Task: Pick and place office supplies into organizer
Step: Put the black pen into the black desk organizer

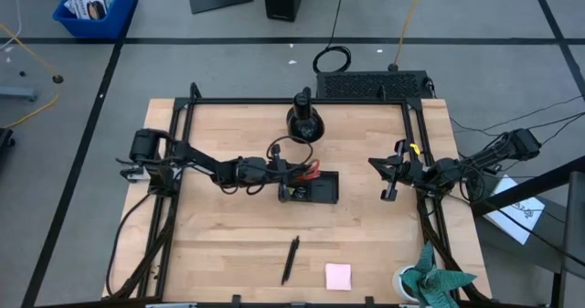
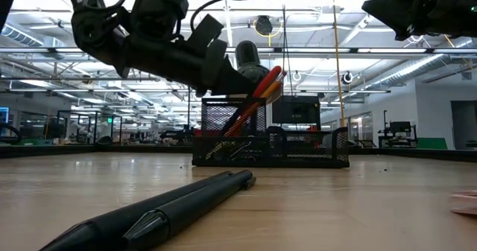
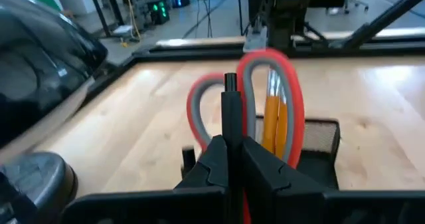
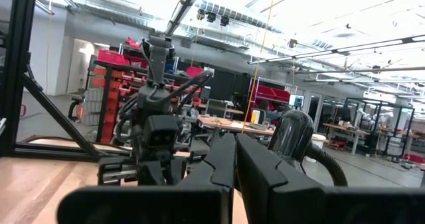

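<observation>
organizer [image 1: 315,191]: mid-worktop [image 1: 228,244], holds scissors [image 3: 265,98], pencils [image 3: 275,121]. left claw [image 3: 230,154] clamps pen [image 3: 230,114] above it. right claw [image 1: 391,178] closed, empty, apart. loose: two more pens, pad [image 1: 338,276].

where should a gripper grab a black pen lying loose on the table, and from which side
Probably at mid-barrel, coming straight down from above. The black pen lies flat on bare table, apart from the pink sticky-note pad, but another black pen lies right beside it. Fingers should close across its narrow width, not along its length.
</observation>
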Controlling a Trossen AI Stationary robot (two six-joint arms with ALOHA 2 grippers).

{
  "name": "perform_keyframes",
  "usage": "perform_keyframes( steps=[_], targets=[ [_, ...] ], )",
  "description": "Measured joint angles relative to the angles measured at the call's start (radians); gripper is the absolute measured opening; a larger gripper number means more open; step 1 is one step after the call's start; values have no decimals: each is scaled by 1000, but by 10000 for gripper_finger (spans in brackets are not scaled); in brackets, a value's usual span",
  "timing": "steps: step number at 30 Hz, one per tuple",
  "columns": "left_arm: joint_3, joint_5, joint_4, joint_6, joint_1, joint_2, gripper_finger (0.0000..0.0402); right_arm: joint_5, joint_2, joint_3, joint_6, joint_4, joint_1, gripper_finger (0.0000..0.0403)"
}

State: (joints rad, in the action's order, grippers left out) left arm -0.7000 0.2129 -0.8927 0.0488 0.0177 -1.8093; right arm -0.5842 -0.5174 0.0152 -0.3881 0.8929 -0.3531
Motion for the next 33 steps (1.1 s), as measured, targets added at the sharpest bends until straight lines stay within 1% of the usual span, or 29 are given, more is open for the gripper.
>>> perform_keyframes(
  steps=[2,6,8,13,18,22,24,27,28,30,33],
  targets=[
    [0,0,7,1,0,-1,7,0,0,0,-2,0,0,9],
    [0,0,8,5,0,-2,10,-18,0,0,-2,0,0,9],
    [0,2,8,2,0,-2,27,-22,0,0,-2,0,0,9],
    [0,24,14,-10,0,0,87,-22,0,0,-1,0,0,9],
    [0,24,18,21,8,8,135,-21,0,0,1,0,0,9],
    [-7,23,14,47,12,12,157,-20,0,0,1,0,0,9],
    [-12,24,15,66,18,21,162,-20,0,0,1,0,0,9],
    [-39,31,34,66,33,69,162,-19,0,0,1,0,0,9],
    [-48,52,82,57,43,99,163,-18,0,0,1,1,0,9],
    [-92,117,237,40,66,147,163,-18,0,0,1,6,0,9],
    [-209,243,573,-22,123,195,163,-17,1,0,0,9,0,9]
  ],
)
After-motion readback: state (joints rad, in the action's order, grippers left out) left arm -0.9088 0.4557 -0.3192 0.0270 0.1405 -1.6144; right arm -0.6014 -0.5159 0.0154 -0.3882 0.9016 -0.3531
